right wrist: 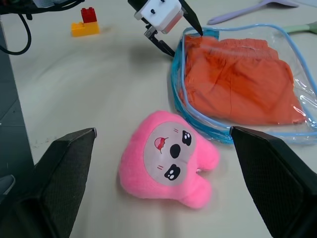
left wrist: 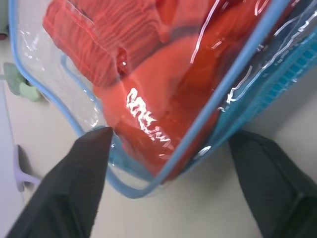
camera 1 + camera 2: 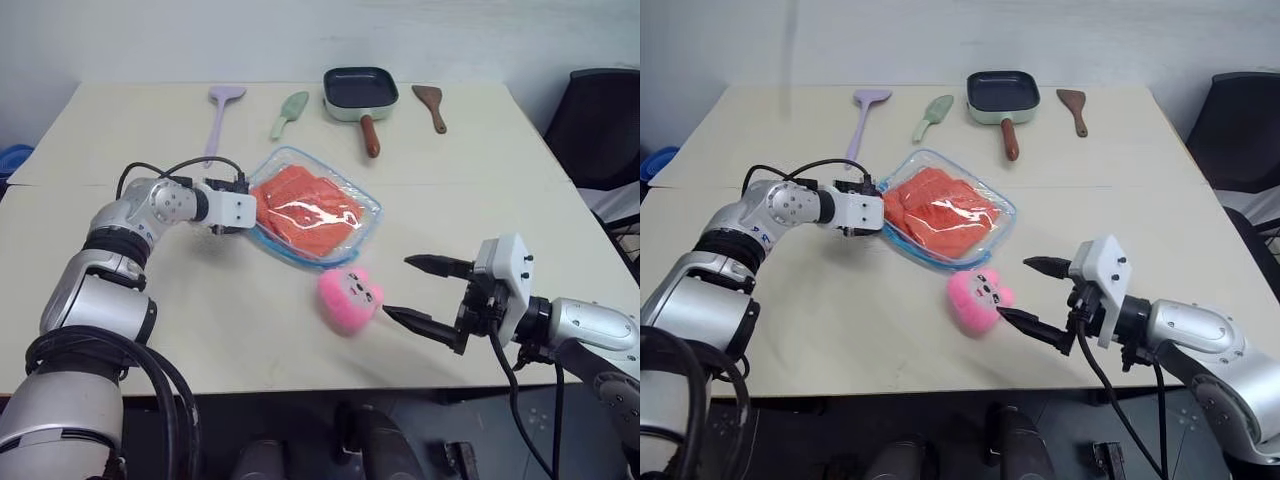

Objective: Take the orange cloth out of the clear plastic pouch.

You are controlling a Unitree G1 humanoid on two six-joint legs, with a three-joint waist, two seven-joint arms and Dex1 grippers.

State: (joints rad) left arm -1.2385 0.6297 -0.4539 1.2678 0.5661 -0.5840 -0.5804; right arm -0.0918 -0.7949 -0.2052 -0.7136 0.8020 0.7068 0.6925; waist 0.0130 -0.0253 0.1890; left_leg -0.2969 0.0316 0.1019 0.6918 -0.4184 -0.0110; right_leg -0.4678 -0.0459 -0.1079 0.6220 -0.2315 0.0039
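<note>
Two arms work over your table point(image 3: 250, 330), where the clear plastic pouch point(image 3: 362, 228) lies flat near the middle with the orange cloth point(image 3: 300, 205) folded inside it, so nothing is taken out yet. Your left gripper point(image 1: 181, 30) has its fingers spread astride the pouch's blue-trimmed corner, probably to pin or open that edge. Your right gripper point(image 3: 418, 292) waits with fingers wide apart just beside the pink plush toy point(image 3: 349, 298).

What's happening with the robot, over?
Left gripper open, straddling pouch corner. Right gripper open beside pink plush. Orange cloth inside pouch. Nothing blocking.
</note>
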